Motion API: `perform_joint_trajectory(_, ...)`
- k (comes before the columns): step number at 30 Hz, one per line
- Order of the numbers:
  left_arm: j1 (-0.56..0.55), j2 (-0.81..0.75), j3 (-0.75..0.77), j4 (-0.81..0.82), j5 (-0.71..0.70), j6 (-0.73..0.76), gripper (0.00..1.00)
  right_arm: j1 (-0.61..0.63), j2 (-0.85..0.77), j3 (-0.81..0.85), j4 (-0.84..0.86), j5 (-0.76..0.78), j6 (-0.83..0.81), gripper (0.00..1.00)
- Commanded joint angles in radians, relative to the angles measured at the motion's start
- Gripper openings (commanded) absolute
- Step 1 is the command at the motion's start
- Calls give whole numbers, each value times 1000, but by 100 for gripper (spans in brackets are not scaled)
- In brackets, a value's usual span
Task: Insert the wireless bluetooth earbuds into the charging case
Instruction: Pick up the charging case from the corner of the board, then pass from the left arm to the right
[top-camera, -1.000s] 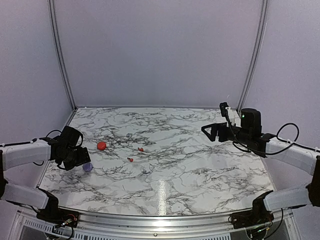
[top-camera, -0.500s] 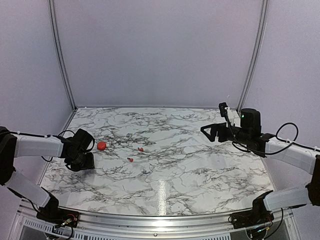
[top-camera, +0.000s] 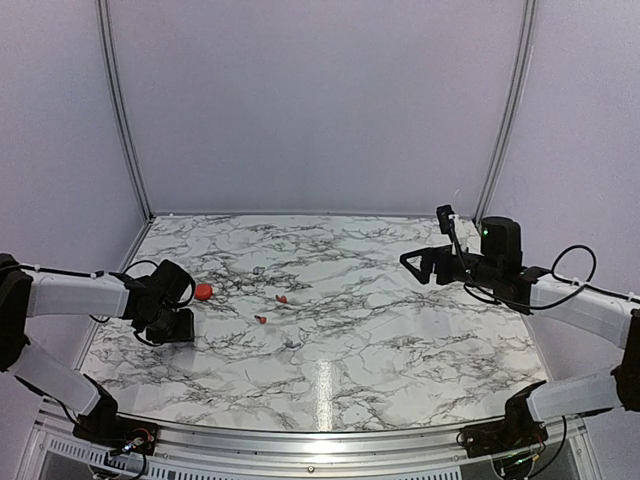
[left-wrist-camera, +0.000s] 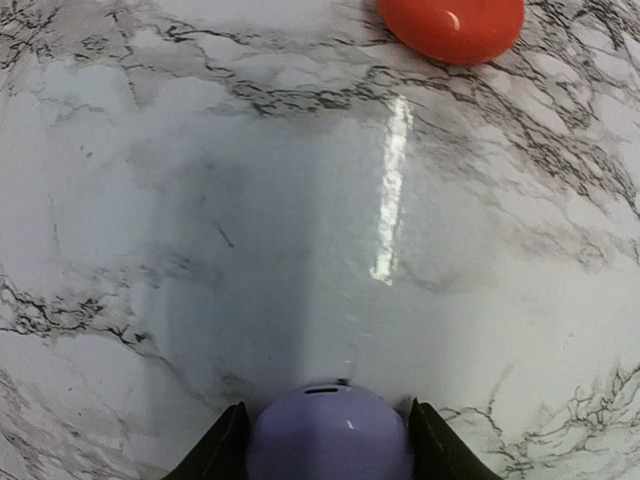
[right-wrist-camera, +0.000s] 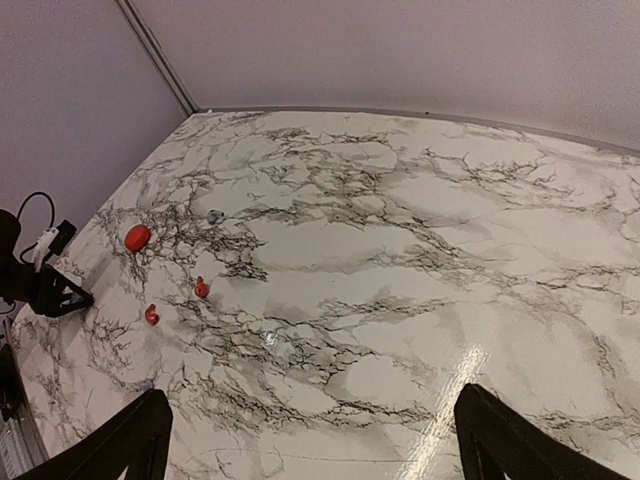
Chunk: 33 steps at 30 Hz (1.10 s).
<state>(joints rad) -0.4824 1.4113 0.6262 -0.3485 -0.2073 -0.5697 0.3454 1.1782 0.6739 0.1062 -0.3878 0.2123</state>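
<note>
Two tiny red earbuds (top-camera: 281, 298) (top-camera: 261, 319) lie apart on the marble table, left of centre; they also show in the right wrist view (right-wrist-camera: 201, 288) (right-wrist-camera: 151, 314). The round red case (top-camera: 203, 291) sits closed to their left and shows at the top of the left wrist view (left-wrist-camera: 450, 25). My left gripper (top-camera: 173, 326) is low over the table, just in front of the red case, shut on a round lilac case (left-wrist-camera: 330, 435). My right gripper (top-camera: 415, 265) hovers high at the right, wide open and empty.
Small lilac pieces lie on the table, one behind the red earbuds (right-wrist-camera: 214, 215) and one in front of them. The table's left edge (top-camera: 100, 335) is close to the left gripper. Purple walls enclose the table.
My left gripper has moved right and slightly nearer and shut on the lilac case, ending just in front of the red case. The right arm has barely moved.
</note>
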Motion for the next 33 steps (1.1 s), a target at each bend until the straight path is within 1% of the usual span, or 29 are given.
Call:
perform_joint_trajectory(1, -47, -28, 44, -19, 54, 77, 44, -2, 25, 16, 24, -48, 7, 99)
perform_joint_trajectory(4, -91, -36, 77, -18, 60, 124, 43, -2, 43, 33, 10, -91, 11, 98)
perform_joint_trajectory(6, -131, -38, 99, -13, 68, 154, 42, -1, 55, 39, 7, -147, 23, 95)
perform_joint_trajectory(11, -280, -56, 169, 9, 84, 234, 41, 9, 77, 46, -17, -279, 76, 93)
perform_joint_trajectory(16, -522, -29, 287, 16, 14, 385, 41, 36, 105, 43, -28, -421, 145, 88)
perform_joint_trajectory(20, -658, 15, 374, 29, -12, 519, 42, 63, 126, 68, -79, -493, 162, 84)
perform_joint_trajectory(22, -703, 42, 421, 29, -31, 562, 43, 84, 131, 86, -102, -515, 165, 83)
perform_joint_trajectory(23, -722, 49, 437, 28, -29, 607, 43, 98, 134, 92, -118, -523, 170, 82)
perform_joint_trajectory(28, -800, 83, 500, 37, -28, 736, 43, 196, 161, 136, -202, -546, 174, 77)
perform_joint_trajectory(33, -866, 101, 533, 47, -39, 822, 42, 288, 192, 152, -177, -591, 235, 75)
